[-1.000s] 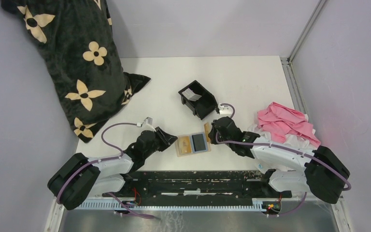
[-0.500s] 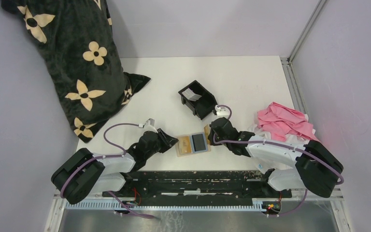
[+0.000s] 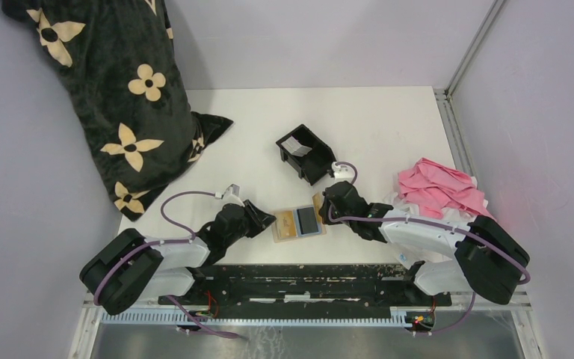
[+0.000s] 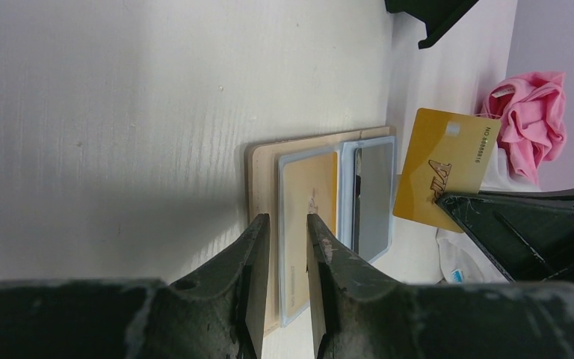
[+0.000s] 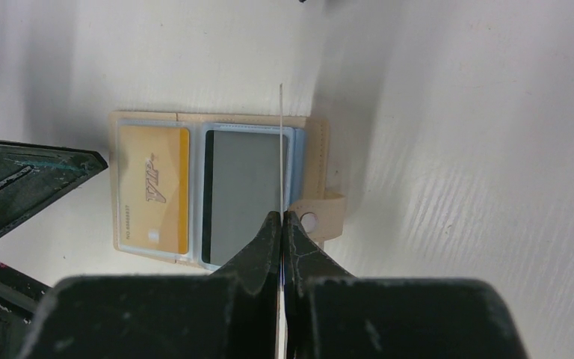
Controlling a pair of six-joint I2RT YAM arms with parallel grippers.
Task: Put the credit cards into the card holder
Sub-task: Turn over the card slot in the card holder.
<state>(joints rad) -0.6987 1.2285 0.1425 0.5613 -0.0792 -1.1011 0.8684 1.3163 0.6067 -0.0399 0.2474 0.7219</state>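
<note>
Both arms lie low over the near edge of the worktop [image 3: 389, 127], forearms angled inward so the grippers face each other across the card holder [image 5: 316, 161]. The left gripper [image 4: 285, 221] points at the holder's left end, jaws a little apart with nothing between them; whether its tips touch the leather I cannot tell. The right gripper [image 5: 281, 217] has its jaws together, clamped on a golden-yellow card [image 4: 445, 168]. That card stands on edge, slightly tilted, over the outer side of the holder's right sleeve, near the snap tab [image 5: 321, 217]. The holder lies open and flat by the middle of the near edge, its long axis along that edge. A second golden card [image 5: 153, 187] sits in its left sleeve and a grey card [image 5: 243, 194] in the right. Against a second ago, the right arm and its card have shifted slightly left; the holder has not moved.
</note>
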